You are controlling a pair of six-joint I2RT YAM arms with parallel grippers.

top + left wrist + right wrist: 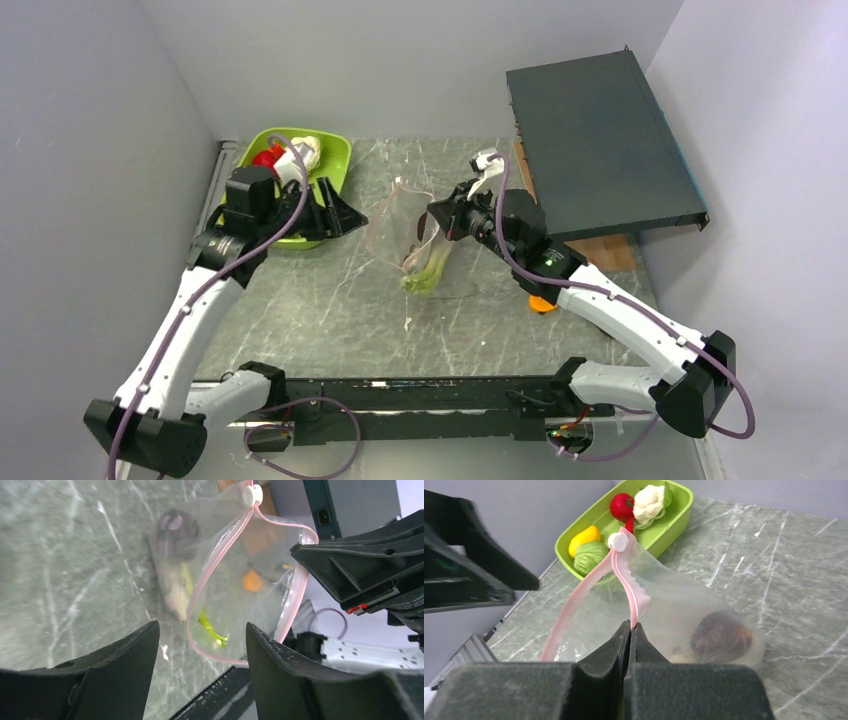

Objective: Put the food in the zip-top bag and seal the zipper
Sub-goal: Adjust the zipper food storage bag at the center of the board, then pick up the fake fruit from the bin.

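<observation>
Your right gripper [630, 628] pinches the zipper [621, 572], propping the zip-top bag [684, 600] open on the surface [784, 555]. Your left gripper [345, 213] gapes empty. Pushing the tray [676, 517] food [623, 506] in could tug that thin strip free.

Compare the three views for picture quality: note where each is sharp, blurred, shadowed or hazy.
Top external: evenly lit and sharp, with only soft shadows on the table. Left wrist: the softest view; the zip-top bag and the dark purple vegetable inside look hazy, and its own jaws are dark and blurred. Right wrist: the zipper and green tray are crisp, but the plastic smears that vegetable.
</observation>
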